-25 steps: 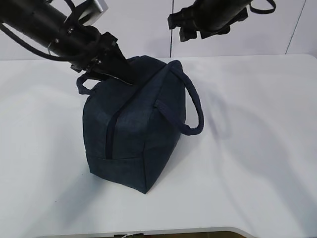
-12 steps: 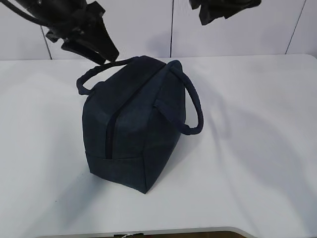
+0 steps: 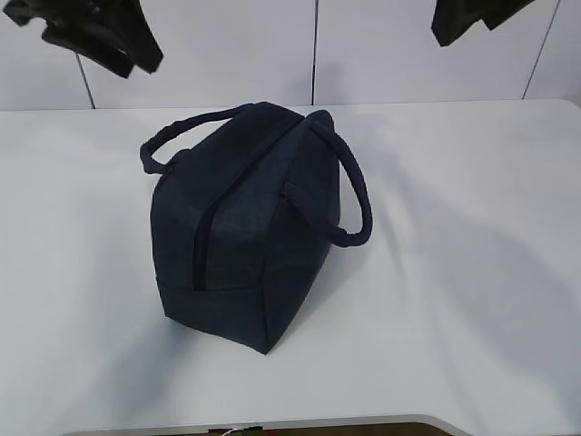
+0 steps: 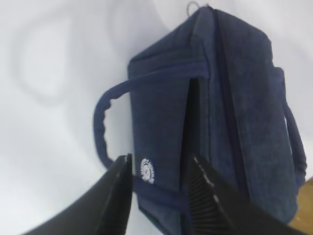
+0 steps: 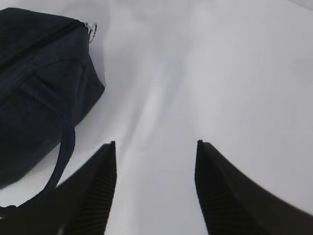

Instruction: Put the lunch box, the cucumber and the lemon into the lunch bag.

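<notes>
The dark navy lunch bag (image 3: 245, 227) stands on the white table with its zipper line running up the near end and looking shut. One handle (image 3: 356, 191) hangs to the right and the other loops out at the far left. My left gripper (image 3: 136, 50) hovers high at the upper left, well clear of the bag. In the left wrist view it (image 4: 160, 164) is open, and the bag (image 4: 234, 98) shows below through the gap. My right gripper (image 3: 458, 23) hangs high at the upper right, open (image 5: 155, 144) over bare table. The lunch box, cucumber and lemon are out of view.
The white table (image 3: 472, 272) stretches wide on both sides of the bag, with its front edge at the bottom of the exterior view. A pale panelled wall stands behind. The zipper's ring pull (image 5: 91, 28) sits at the bag's end.
The left gripper has drawn back from the bag's top, up and to the left. The right gripper has risen up and to the right. The bag has not moved.
</notes>
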